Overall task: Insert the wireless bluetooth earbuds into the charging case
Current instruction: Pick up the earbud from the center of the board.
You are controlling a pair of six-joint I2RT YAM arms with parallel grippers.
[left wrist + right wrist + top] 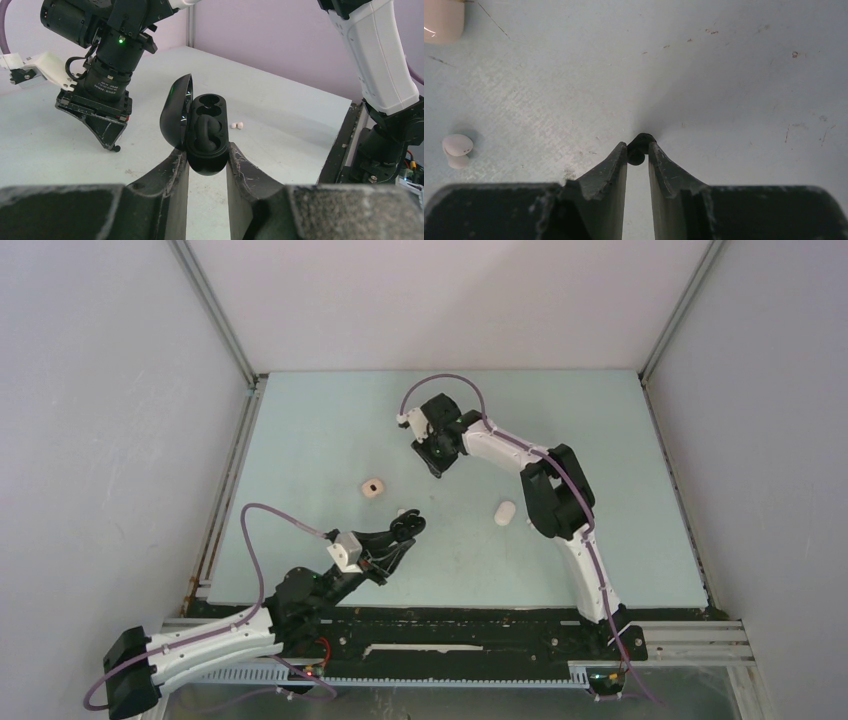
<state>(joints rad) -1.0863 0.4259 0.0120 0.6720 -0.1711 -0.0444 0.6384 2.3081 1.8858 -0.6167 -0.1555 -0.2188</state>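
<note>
The table [600, 440] was pale green, with the two arms reaching over it from the near edge. The left arm [200, 640] lay low and stretched toward the middle. The right arm [560, 500] bent over the far half, its wrist turned down.

The left gripper [207, 157] was clamped on a black case [206, 135], one finger on each side of the lower body. The case stood tilted with its lid swung back and open, and its two wells faced the wrist camera.

A pink case [372, 486] sat open on the table, near the left gripper and to its left. A white case [505, 512] lay closed, off to the right and well apart from both.

The right gripper [638, 150] stood narrow, its tips pinching a black bud [639, 146] low over the table. Whether the bud touched the surface could not be told.

Pale buds [457, 145], seemingly a pair, lay on the table near the left gripper.
</note>
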